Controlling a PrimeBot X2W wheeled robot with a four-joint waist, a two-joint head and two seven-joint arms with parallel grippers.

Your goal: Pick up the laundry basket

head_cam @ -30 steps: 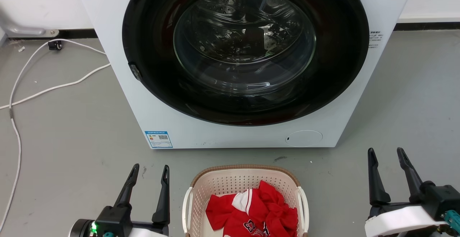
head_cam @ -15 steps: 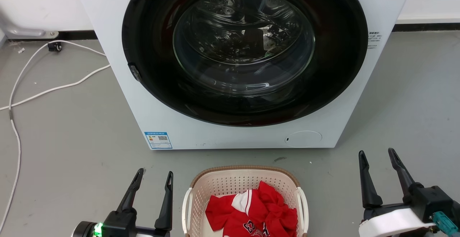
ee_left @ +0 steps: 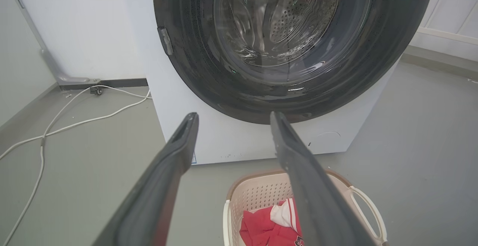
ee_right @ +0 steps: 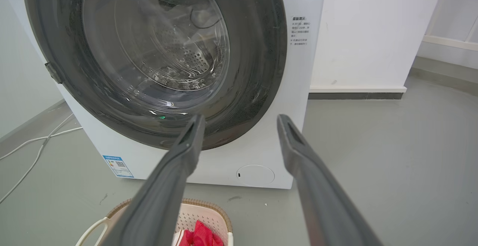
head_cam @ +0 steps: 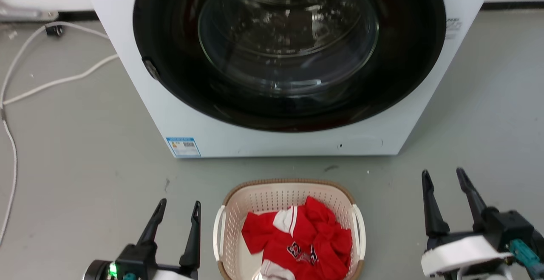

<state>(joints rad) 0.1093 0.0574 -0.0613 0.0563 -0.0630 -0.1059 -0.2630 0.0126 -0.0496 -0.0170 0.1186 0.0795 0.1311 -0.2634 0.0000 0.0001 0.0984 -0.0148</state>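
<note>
**Head view: basket at 6 o'clock, both jaws empty**

On the floor point(head_cam: 85, 165) at 6 o'clock sits the laundry basket point(head_cam: 272, 201), just in front of the washer point(head_cam: 276, 144) at 12, w/ a red garment point(head_cam: 306, 237) heaped inside. The left gripper point(head_cam: 179, 205) hangs at 7 o'clock, near the basket's left handle point(head_cam: 217, 233) but apart from it. The right gripper point(head_cam: 443, 176) is at 4 o'clock, well apart from the right handle point(head_cam: 362, 229). Both sets of jaws stand wide apart, holding nothing.

Risks, as a judgement: the gaps are uneven, so if both arms close in together the left one prob. meets the basket first and shoves it sideways. The handles are thin loops, and a finger could slip into the perforated wall or snag cloth instead. A lift w/ one side ahead would tip the basket and spill the garment.

Hidden: the basket's near end is cut off at the btm edge. In both wrist views a dark finger covers part of it. The washer's label text is too small to read.
</note>
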